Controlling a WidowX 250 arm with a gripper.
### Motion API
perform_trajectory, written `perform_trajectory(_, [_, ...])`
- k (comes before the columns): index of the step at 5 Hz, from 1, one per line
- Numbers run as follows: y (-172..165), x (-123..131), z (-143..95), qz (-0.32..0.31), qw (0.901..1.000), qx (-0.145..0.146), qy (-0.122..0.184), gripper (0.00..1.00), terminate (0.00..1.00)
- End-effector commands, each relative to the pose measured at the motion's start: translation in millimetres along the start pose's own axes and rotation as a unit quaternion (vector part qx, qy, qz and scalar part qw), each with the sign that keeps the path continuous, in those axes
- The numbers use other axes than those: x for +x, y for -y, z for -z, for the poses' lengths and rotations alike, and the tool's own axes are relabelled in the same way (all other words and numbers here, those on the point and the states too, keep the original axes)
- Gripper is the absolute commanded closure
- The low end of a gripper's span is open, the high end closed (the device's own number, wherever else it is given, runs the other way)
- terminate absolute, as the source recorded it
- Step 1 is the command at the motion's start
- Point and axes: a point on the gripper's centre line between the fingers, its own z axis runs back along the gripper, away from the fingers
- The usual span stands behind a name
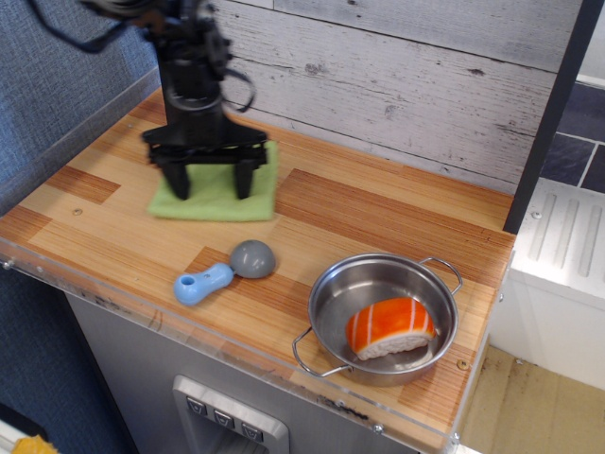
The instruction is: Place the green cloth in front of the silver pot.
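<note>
The green cloth (214, 196) lies flat on the wooden counter at the back left, near the plank wall. My gripper (210, 187) stands upright over it, jaws spread wide, with both fingertips (178, 188) pressed down on the cloth. The silver pot (326, 284) sits at the front right, well apart from the cloth, with two wire loop handles. An orange-and-white striped toy food piece (389, 327) lies inside it.
A small blue-and-grey scoop-like toy (222, 270) lies between cloth and pot, near the front edge. The plank wall (378, 76) runs along the back, and a dark post (553, 113) stands at the right. The counter's clear front lip (142, 312) is close below.
</note>
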Motion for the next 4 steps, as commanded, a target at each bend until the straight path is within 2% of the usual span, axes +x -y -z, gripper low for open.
perform_trajectory(1, [91, -18, 5, 0.091, 0.9958, -0.011, -0.003, 0.0, 0.0])
perform_trajectory(4, [172, -65, -10, 0.179, 0.9836, -0.019, 0.002, 0.0, 0.0])
